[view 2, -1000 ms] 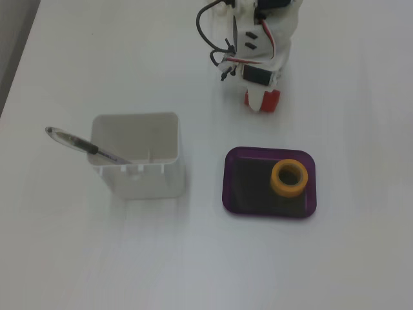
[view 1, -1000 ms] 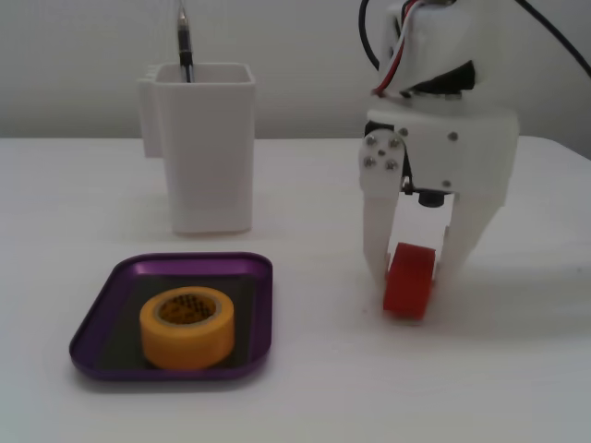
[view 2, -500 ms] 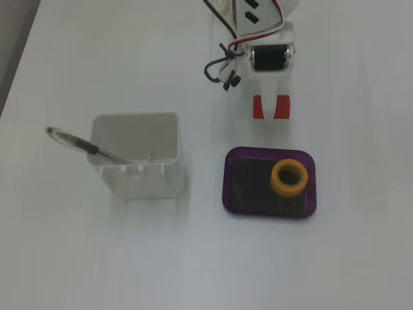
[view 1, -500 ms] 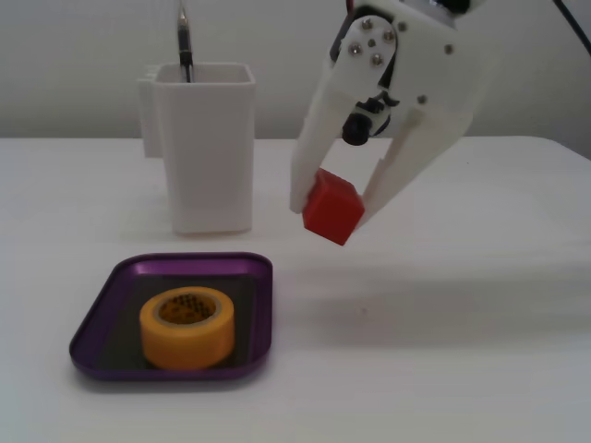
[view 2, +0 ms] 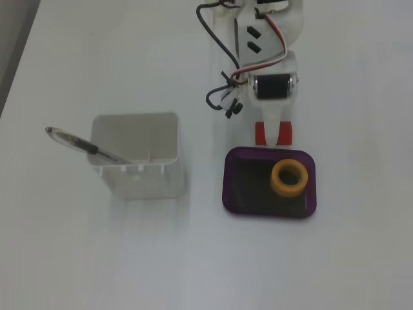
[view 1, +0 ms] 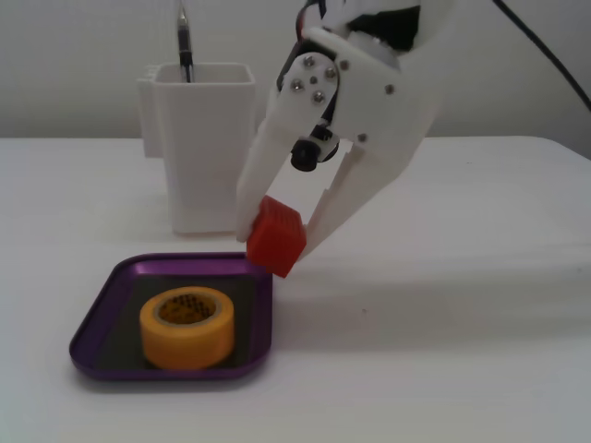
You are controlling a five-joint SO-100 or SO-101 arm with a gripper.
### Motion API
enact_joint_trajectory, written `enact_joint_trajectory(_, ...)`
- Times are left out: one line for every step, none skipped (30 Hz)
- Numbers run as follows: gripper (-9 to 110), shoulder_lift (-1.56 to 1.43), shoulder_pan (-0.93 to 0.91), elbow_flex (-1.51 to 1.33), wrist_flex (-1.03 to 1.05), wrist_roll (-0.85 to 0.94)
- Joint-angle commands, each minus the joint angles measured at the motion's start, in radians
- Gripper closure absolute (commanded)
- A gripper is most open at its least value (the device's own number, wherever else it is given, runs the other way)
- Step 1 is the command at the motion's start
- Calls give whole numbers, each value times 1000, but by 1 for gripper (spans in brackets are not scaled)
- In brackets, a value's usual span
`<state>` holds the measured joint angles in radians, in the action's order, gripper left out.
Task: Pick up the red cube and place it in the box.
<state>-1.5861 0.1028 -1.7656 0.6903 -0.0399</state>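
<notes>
Red cube is clamped between my claw fingers, clear of the worktop, tilted a bit so one corner points down. In the low fixed view it hangs right over the back right corner of the purple box, pretty close above the rim. From the fixed view looking down, the cube shows as two red bits either side of a white finger, sitting just past the far edge of the box, so it's at the rim rather than over the middle. My claw comes in from the top of that picture with wires looping off the side.

Inside the box there's a yellow tape roll lying flat; from above it sits toward the right side of the tray, leaving the left part bare.

Off to the left is a tall white container standing upright on the worktop, well apart from the cube, with a pen leaning out of it.
</notes>
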Motion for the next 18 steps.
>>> enact_joint_trajectory(102, 52, -5, 121, -12, 5)
enact_joint_trajectory(102, 77, -5, 146, -8, 6)
enact_joint_trajectory(102, 98, -5, 170, -5, 6)
enact_joint_trajectory(102, 118, -5, 190, -3, 6)
enact_joint_trajectory(102, 137, -5, 207, -3, 6)
enact_joint_trajectory(102, 155, -5, 222, -3, 6)
enact_joint_trajectory(102, 167, -6, 233, -3, 6)
enact_joint_trajectory(102, 181, -17, 241, -3, 6)
enact_joint_trajectory(102, 192, -34, 245, -3, 6)
enact_joint_trajectory(102, 201, -49, 249, -3, 6)
enact_joint_trajectory(102, 207, -64, 252, -3, 6)
enact_joint_trajectory(102, 213, -78, 252, -8, 9)
enact_joint_trajectory(102, 218, -89, 252, -11, 23)
enact_joint_trajectory(102, 222, -98, 252, -14, 40)
enact_joint_trajectory(102, 225, -104, 250, -14, 51)
enact_joint_trajectory(102, 225, -112, 250, -14, 57)
enact_joint_trajectory(102, 225, -117, 250, -12, 60)
enact_joint_trajectory(102, 225, -121, 250, -12, 61)
